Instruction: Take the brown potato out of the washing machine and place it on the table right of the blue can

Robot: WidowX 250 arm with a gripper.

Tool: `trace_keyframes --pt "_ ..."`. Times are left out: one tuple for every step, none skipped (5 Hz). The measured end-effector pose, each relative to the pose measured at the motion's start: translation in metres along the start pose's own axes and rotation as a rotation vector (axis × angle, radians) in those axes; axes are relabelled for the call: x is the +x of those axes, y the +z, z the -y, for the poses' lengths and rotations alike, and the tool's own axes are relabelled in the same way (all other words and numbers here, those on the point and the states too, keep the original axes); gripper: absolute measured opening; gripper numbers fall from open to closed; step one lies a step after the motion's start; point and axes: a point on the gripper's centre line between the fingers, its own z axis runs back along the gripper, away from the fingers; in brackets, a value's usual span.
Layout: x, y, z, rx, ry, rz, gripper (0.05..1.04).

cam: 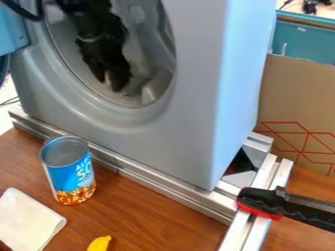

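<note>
- Yellow banana-like piece, partly in view, at the near edge of the brown wood-grain table.
- Off-white folded cloth, flat, near left.
- Blue-labelled metal can, upright, between the cloth and the rail.
- Black-and-red clamp handle, near right, on the silver metal rails.
- Grey toy washing machine, standing just behind the front rail, its round opening facing the table; blue door part at the left.
- Black two-finger gripper, inside that opening. Jaws: spread cannot be told; any hold or contact, likewise.
- Brown cardboard panel, red-lined, behind right; teal bin beyond.
- Step in hand, by judgement: work within the drum. The next move calls for careful alignment there, clear of the rim.
</note>
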Motion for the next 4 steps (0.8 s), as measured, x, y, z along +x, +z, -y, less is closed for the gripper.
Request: trace_keyframes --pt "-0.041 0.028 0.005 -0.005 0.073 -0.065 0.598" --pt "-0.087 0.044 0.013 -0.048 0.106 -0.178 0.598" --pt "-0.13 0.058 0.029 -0.16 0.08 -0.205 0.598" --pt "-0.151 0.059 0.052 -0.203 0.077 -0.235 0.598"
